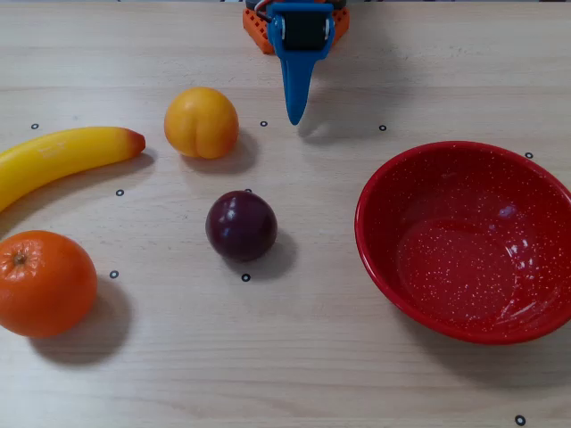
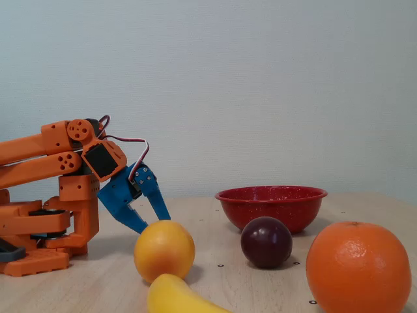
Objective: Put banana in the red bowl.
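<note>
The banana (image 1: 62,157) lies on the desk (image 1: 294,357), well off to the left of the claw (image 1: 295,117) in the overhead view, its far end cut off by the edge. Nothing is done yet: the red bowl (image 1: 384,259), to the claw's right, is empty. The blue claw hangs near the arm's base, holding nothing; whether its jaws are apart I cannot tell. In the fixed view only the banana's tip shows.

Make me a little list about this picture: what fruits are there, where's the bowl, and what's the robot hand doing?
banana: lying on the table at the left of the overhead view
other fruits: peach, plum, orange
red bowl: at the right, nothing in it
gripper: near the arm's base, holding nothing; whether its fingers are apart I cannot tell
banana in bowl: not yet
</note>
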